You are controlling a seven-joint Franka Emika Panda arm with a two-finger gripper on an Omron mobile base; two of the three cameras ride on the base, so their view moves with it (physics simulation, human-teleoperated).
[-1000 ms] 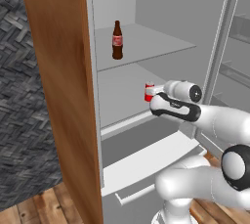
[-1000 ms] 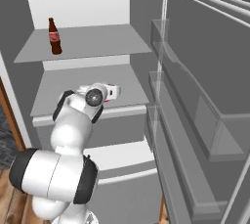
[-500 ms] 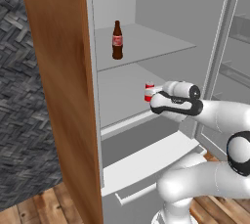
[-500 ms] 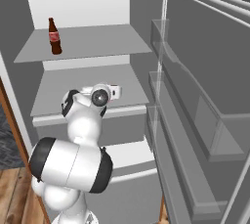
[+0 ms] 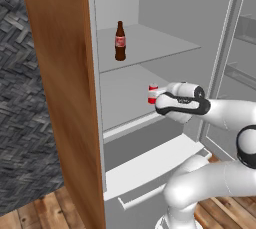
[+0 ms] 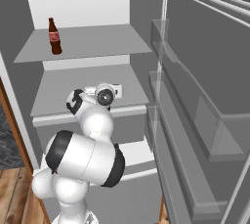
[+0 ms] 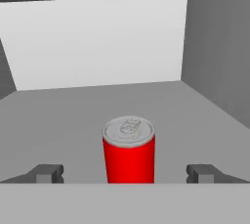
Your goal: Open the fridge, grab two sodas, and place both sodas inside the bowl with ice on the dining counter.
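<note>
- Your fingers point(image 7: 49, 173) are spread fully wide, gripping nothing, one on each side of the red can point(image 7: 129, 149) so a squeeze would catch it
- The can stands upright on the fridge's middle shelf point(image 5: 127, 93)
- The cola bottle point(image 5: 120, 41) waits on the shelf above, the fridge door point(image 6: 205, 96) swung open

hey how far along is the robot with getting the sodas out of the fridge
Done: the fridge stands open. In hand: the open claw sits at the red can on the middle shelf, fingers either side, not yet closed on it. Left: grip and lift the can, fetch the cola bottle upright on the shelf above, and put both in the bowl of ice.
</note>
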